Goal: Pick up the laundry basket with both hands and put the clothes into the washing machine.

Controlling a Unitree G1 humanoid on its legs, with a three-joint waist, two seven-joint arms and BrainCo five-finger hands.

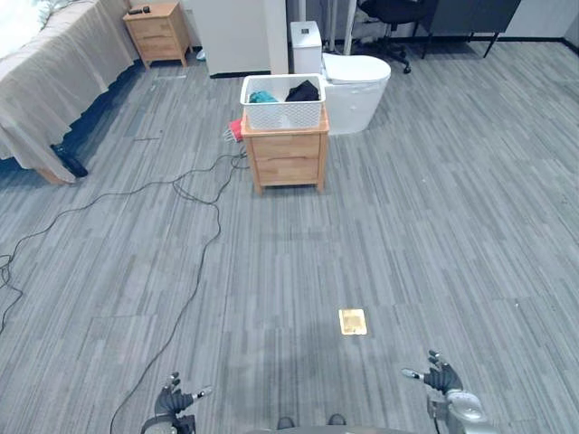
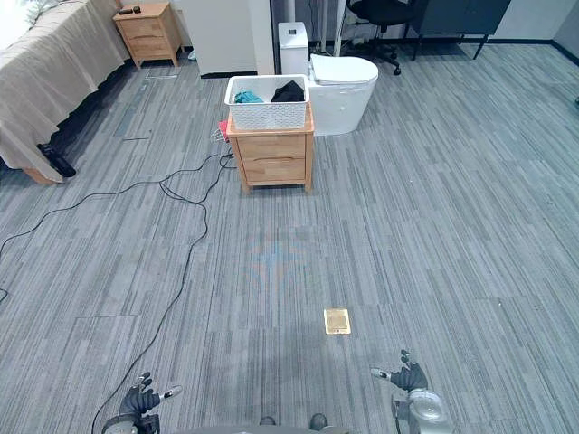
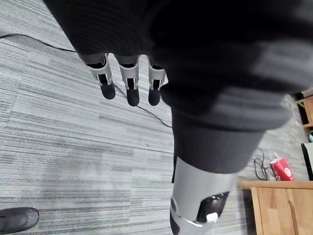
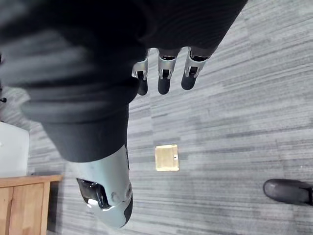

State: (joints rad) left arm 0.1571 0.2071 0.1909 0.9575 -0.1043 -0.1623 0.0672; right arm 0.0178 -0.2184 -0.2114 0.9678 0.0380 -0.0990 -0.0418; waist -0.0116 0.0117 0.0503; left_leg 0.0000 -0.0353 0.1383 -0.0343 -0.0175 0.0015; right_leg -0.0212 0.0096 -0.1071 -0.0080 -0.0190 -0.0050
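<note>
1. Far ahead, on top of a wooden counter [image 1: 288, 158]: the white laundry basket [image 1: 282, 113], upright, well apart from both hands.
2. Inside the basket: the clothes [image 1: 303, 91], one teal piece and one black piece, side by side.
3. Just behind the counter, toward its right: a white rounded appliance [image 1: 355, 90].
4. Low at the near edge, on the left: the left hand [image 1: 174, 400], fingers [image 3: 128, 85] straight and relaxed, holding nothing.
5. Low on the right: the right hand [image 1: 441, 375], fingers [image 4: 164, 78] also straight, loosely spread, empty.
6. On the floor between hands and counter, nearer to the right hand: a small brass plate [image 1: 352, 321].
7. At the far left: a bed [image 1: 54, 81] under a beige cover.
</note>
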